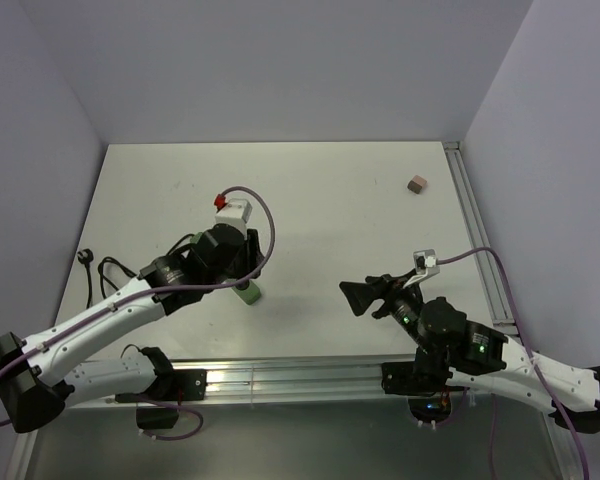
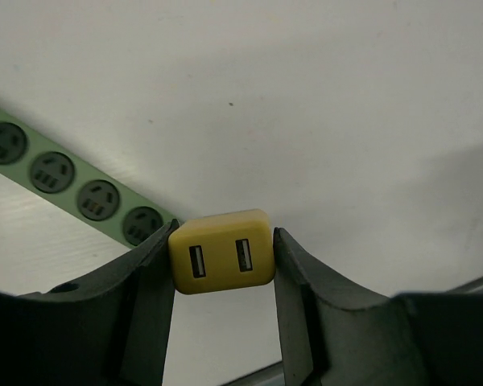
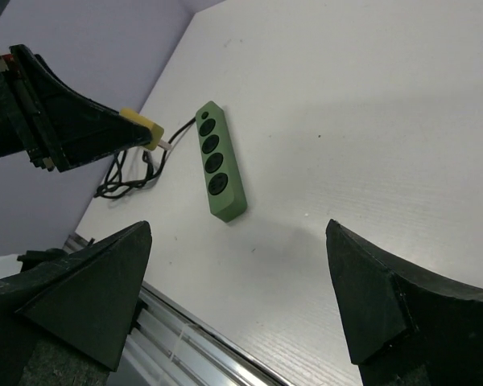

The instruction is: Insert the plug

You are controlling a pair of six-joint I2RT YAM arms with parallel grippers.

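Plug (image 2: 221, 251), a yellow block with two USB ports, sits pinched between the two fingers (image 2: 149, 289) of the left gripper (image 2: 222, 269). It hangs near the cable-free end of a green power strip (image 3: 219, 169) with four round sockets, lying flat on the white table (image 1: 330, 200). The right gripper (image 3: 237, 233) hovers to the right, well apart from the strip, fingers spread wide and holding nothing.

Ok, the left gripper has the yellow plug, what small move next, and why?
Probably ease the left gripper toward the green power strip and line the yellow plug up over one socket. The plug is clamped but off the strip's end, and all four sockets look empty.
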